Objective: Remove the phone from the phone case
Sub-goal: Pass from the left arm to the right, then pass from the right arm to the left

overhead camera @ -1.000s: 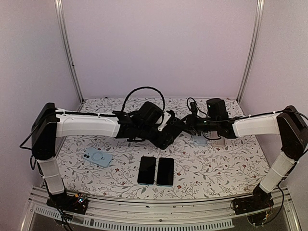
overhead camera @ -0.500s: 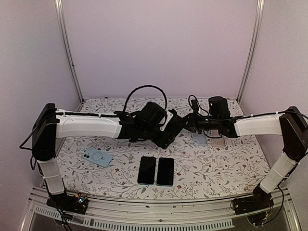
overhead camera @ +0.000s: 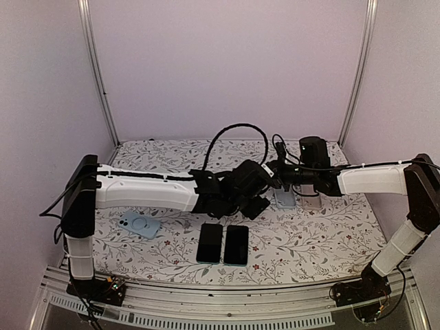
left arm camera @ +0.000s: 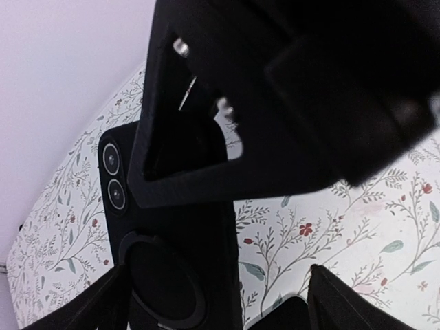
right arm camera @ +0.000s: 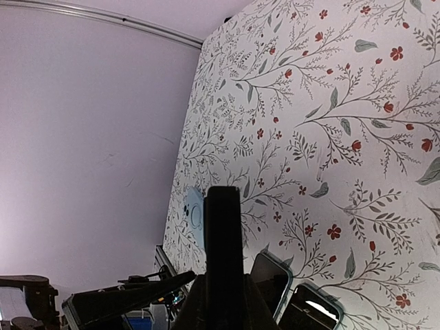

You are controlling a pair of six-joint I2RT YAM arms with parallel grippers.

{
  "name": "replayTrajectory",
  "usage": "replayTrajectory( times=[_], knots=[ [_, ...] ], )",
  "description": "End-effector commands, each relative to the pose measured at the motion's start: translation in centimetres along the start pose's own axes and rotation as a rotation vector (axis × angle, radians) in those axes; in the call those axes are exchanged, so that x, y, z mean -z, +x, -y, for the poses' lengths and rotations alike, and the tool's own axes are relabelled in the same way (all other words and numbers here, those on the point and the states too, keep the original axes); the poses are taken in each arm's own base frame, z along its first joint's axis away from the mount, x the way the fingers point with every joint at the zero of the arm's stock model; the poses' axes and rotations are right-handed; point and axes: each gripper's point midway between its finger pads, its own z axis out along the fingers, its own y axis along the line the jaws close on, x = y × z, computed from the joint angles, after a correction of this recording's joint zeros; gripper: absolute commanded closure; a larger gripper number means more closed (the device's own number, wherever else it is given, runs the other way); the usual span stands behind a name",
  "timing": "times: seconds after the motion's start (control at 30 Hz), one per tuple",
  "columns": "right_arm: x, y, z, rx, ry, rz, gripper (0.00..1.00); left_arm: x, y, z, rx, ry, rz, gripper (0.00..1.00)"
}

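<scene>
Black slab in the middle of the left wrist view: which item? (Reader)

It is the phone case (left arm camera: 172, 234), back face to the camera, with twin lenses (left arm camera: 115, 177) at the far end and a round ring (left arm camera: 161, 285) at the near end. Only the back shows, so the phone is judged to sit inside. (Legend)

Where does it lie? (Reader)

Mid-table toward the back, where the two arms meet over the floral table (overhead camera: 330, 234). It is well apart from the pale blue case (overhead camera: 139, 224) and the dark phones (overhead camera: 210, 242) near the front edge. (Legend)

And the jaws? (Reader)

On the left gripper (left arm camera: 216, 302) the fingers are spread wide, one on either side of the ring end. The case sits close beside one finger, with cloth showing before the other. On the right gripper (right arm camera: 223, 196) the fingers are nearly closed, looking like one bar. It looms over the lens end, but whether it nips the rim is too dark to tell. (Legend)

Which relation governs the coming move? (Reader)

The long axis runs straight away from the left jaws, so they span the width of the case, not its length. The left arm is nearer, and closing it would likely clamp the sides. (Legend)
</scene>
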Motion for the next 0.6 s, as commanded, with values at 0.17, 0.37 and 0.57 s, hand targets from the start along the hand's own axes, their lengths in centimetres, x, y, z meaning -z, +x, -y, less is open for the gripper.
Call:
replayTrajectory(
  times=[0.17,0.37,0.57],
  knots=[
    [1.3,-1.7,-2.6,-0.001,-0.063,0.062,1.0,-1.2,1.9,-2.2,-0.155,-0.281,-0.102,0.1],
    [1.5,-1.8,-2.2,-0.031,-0.061,0.071,1.0,-2.0,3.4,-2.8,-0.212,-0.371,-0.152,0.09],
    [2.2,-2.4,-2.5,-0.07,-0.088,0.096,1.0,-2.4,4.5,-2.8,-0.225,-0.393,-0.176,0.08]
  ],
)
